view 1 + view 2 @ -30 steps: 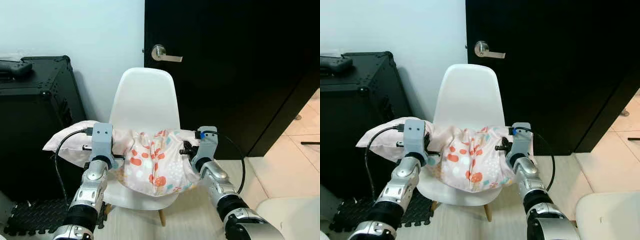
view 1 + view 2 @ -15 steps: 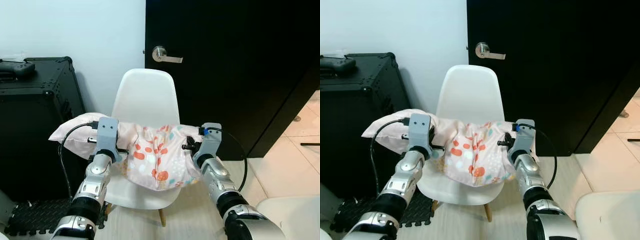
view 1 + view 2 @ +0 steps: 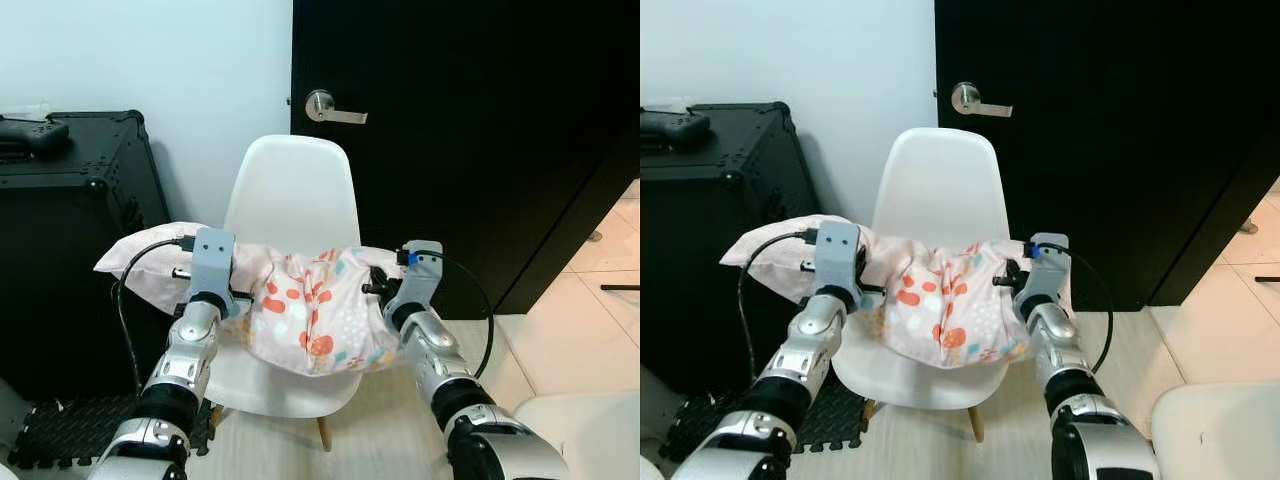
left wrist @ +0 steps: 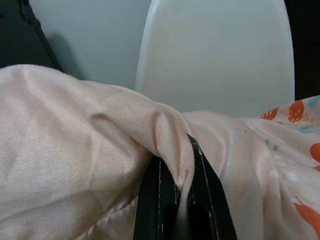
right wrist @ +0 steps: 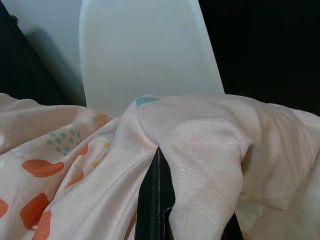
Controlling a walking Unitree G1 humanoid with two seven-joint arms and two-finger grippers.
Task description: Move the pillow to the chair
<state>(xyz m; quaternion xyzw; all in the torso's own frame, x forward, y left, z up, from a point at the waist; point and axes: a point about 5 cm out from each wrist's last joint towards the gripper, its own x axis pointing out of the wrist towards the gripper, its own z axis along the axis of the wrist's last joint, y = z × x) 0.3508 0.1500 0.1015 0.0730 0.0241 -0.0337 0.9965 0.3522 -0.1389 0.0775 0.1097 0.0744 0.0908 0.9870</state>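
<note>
Cloth is pinched at both ends: the pale pink pillow [image 3: 300, 305], printed with orange and teal spots, is stretched between the two grippers and hangs over the seat of the white chair [image 3: 292, 200], its middle sagging down toward the seat; whether the fabric rests on the seat cannot be told. Outward of the left gripper [image 4: 180, 200] stands a black case [image 3: 60, 230] against the pale wall, with a dark controller [image 3: 28, 130] lying on its top, and the pillow's left corner juts past that gripper toward the case. The left gripper has its two black fingers [image 4: 155, 200] clamped on a fold of the pillow's plain pink edge, the cloth bunched between them. Beyond both grippers rises the chair's backrest, and behind it a black door [image 3: 470, 130] with a silver lever handle [image 3: 328, 107]. The right gripper [image 5: 157, 200] is likewise closed on the pillow, a ridge of fabric squeezed between its fingers [image 5: 150, 195] with the printed side falling away inward of it. Outward of the right gripper lie light floor tiles [image 3: 600, 290] and the edge of a second white seat [image 3: 580, 425]
</note>
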